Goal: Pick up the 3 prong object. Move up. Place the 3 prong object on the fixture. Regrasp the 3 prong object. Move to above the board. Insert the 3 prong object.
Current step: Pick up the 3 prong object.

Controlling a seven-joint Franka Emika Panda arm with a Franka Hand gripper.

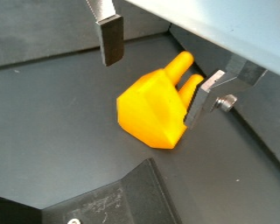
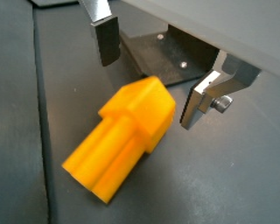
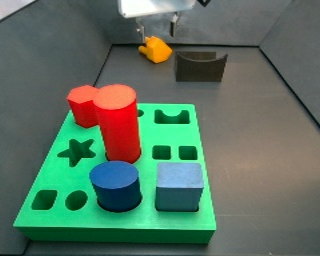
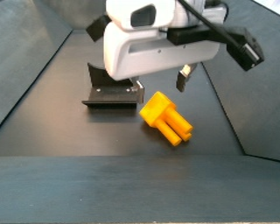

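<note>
Hovering over the 3 prong object, tool is spread wide, fingers either side, nothing gripped. Object lies flat on bench beside fixture. Pick not done yet; board w/ its slots awaits.

Side views oppose; wrist views near gripper.
</note>
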